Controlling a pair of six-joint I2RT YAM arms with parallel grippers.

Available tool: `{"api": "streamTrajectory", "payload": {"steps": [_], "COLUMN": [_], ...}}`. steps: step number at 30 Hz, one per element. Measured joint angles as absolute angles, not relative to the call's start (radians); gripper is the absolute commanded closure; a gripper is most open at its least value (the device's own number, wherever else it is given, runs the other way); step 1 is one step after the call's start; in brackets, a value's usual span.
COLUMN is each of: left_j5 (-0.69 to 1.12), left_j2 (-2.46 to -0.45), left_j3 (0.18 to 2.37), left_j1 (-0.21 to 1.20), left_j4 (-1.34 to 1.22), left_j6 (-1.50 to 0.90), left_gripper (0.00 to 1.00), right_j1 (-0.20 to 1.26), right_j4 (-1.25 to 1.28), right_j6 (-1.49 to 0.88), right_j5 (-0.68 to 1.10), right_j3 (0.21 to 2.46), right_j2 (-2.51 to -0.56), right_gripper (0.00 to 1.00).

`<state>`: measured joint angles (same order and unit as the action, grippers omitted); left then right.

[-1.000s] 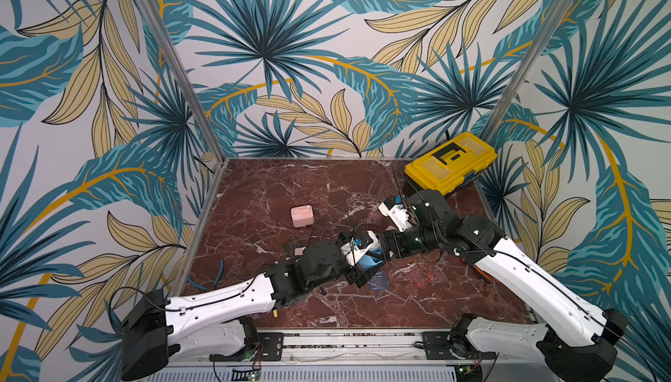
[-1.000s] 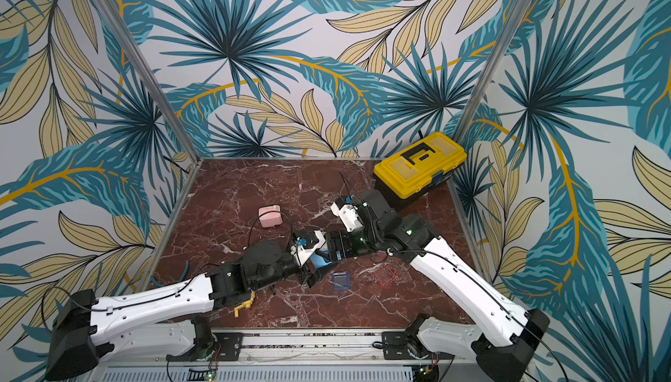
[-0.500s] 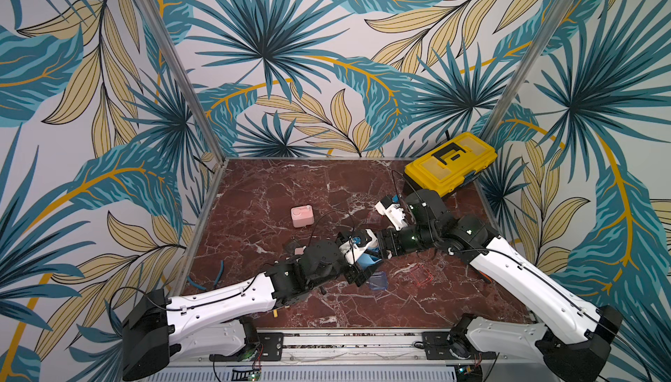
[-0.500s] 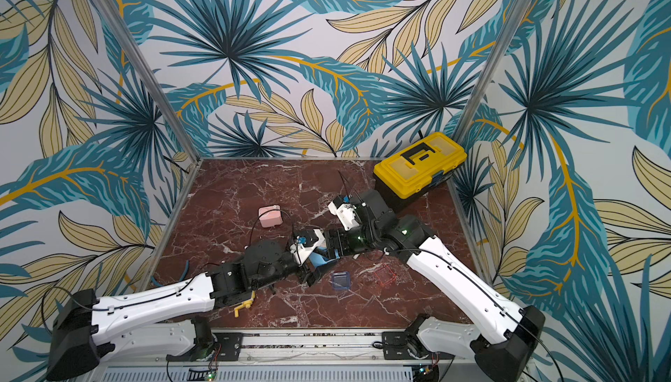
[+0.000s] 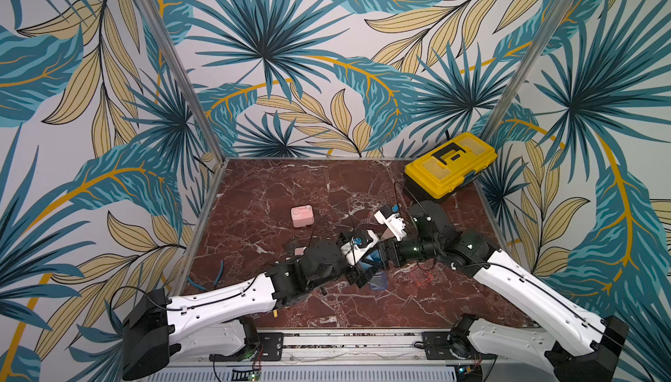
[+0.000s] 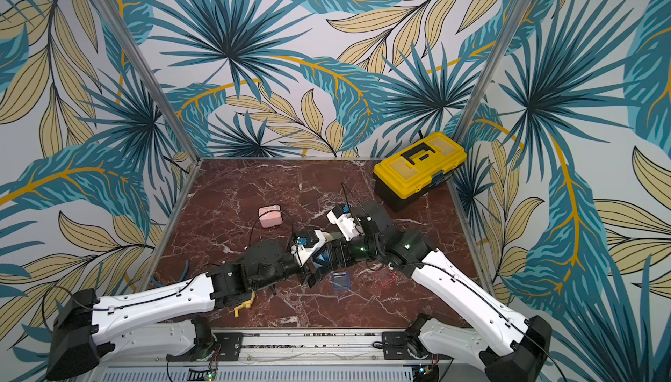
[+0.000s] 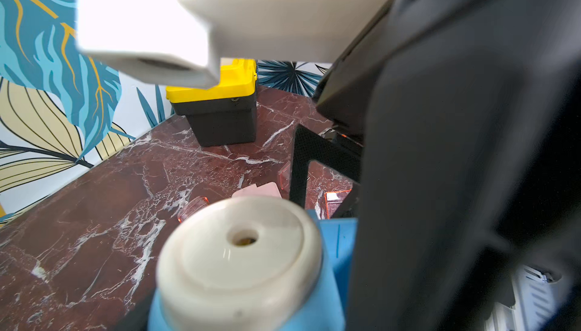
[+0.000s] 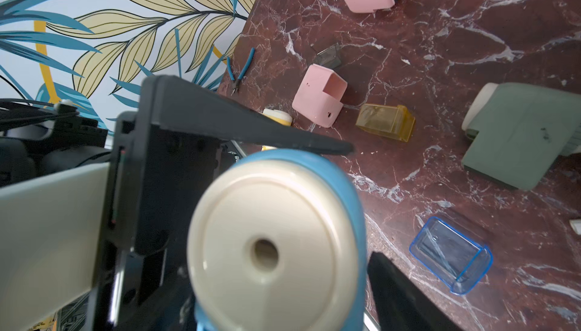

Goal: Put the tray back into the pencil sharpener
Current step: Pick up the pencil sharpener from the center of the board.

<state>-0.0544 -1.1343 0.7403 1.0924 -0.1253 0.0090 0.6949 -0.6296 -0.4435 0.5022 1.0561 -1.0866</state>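
- My left gripper (image 6: 316,265) is clamped on the blue pencil sharpener (image 8: 276,244) and holds it off the table (image 5: 290,311). I judge this is to bring the body within reach of the other arm.
- The cream dial faces both wrist cameras, so I can't see the tray slot from here.
- My right gripper (image 6: 332,253) has its jaws on either side of that same sharpener. I can't tell whether they bite or only flank it, and I read this as a handover or a second brace before loading.
- The clear blue tray (image 8: 451,258) lies on the marble just beside the meeting grippers, on the side toward the front rail. Neither gripper touches it.
- The tray is outside the sharpener, so the insertion is not yet done. One gripper must free itself to fetch it.
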Motion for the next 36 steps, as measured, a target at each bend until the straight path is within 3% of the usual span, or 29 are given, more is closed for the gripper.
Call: {"api": "streamTrajectory", "payload": {"steps": [13,19,21,28,36], "left_j5": [-0.066,-0.091,-0.094,-0.061,0.1], "left_j2": [-1.164,-1.169,-1.164,-1.065,-0.928], "left_j3": [0.74,0.74,0.74,0.708,0.686], "left_j1": [1.092,1.092,1.092,1.069,0.979], "left_j4": [-0.116,-0.103,-0.105,-0.117,-0.084], "left_j6": [-0.006,-0.021,-0.032,-0.073,-0.182], "left_gripper": [0.3,0.05,0.01,0.0,0.0], "right_j1": [0.694,0.694,0.694,0.694,0.628], "right_j4": [-0.596,-0.57,-0.562,-0.517,-0.516], "right_j6": [-0.449,-0.454,-0.464,-0.502,-0.502], "right_j5": [0.476,0.472,0.476,0.494,0.497], "right_j3": [1.039,1.024,1.023,1.019,1.019], "right_j2": [-1.122,-1.128,-1.128,-1.128,-1.126], "right_gripper": [0.39,0.5,0.53,0.61,0.69]}}
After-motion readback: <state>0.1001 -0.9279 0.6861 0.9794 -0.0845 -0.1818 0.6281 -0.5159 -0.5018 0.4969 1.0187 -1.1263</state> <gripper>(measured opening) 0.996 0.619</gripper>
